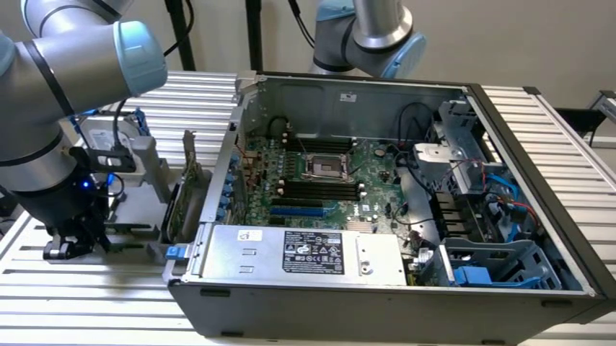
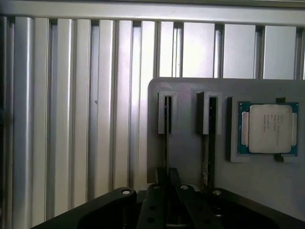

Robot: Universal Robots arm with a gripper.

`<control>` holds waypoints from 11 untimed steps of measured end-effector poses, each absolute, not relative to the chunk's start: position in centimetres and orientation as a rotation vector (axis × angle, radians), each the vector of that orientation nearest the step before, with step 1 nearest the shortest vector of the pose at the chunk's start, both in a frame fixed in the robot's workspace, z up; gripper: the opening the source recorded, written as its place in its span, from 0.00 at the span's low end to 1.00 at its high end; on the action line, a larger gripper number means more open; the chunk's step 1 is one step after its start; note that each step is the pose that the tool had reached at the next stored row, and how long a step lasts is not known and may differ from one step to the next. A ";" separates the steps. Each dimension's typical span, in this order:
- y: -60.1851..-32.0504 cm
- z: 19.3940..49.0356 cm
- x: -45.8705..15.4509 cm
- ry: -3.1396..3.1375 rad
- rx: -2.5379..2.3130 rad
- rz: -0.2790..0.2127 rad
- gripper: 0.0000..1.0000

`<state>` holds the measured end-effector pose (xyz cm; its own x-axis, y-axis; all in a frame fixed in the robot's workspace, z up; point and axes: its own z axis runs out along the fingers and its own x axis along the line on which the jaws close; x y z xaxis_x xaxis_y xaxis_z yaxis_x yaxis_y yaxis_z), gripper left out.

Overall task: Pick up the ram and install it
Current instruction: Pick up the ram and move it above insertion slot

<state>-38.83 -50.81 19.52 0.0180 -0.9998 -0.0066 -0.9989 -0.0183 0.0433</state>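
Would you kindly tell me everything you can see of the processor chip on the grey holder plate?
The processor chip is square, with a dull silver metal lid bearing faint dark print and a teal-green board rim around it. It lies flat, lid up, seated in a raised-edged recess of the grey holder plate, beside a slotted holder. Only the recess touches it; the hand is apart from it.

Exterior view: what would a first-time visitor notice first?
The open computer case, motherboard bared, sits in the middle. At the exterior view's left, the grey robot arm reaches down to a parts holder, where its gripper pinches the ram near a silver processor chip.
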 end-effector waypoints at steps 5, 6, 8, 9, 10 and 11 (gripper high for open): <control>-50.8 19.5 -38.8 -2.182 2.222 -0.055 0.14; -50.8 19.5 -38.8 -2.182 2.222 -0.055 0.14; -50.8 19.5 -38.8 -2.182 2.222 -0.055 0.14; -50.8 19.5 -38.8 -2.182 2.222 -0.055 0.14; -50.8 19.5 -38.8 -2.183 2.222 -0.055 0.14; -50.8 19.5 -38.8 -2.186 2.218 -0.055 0.14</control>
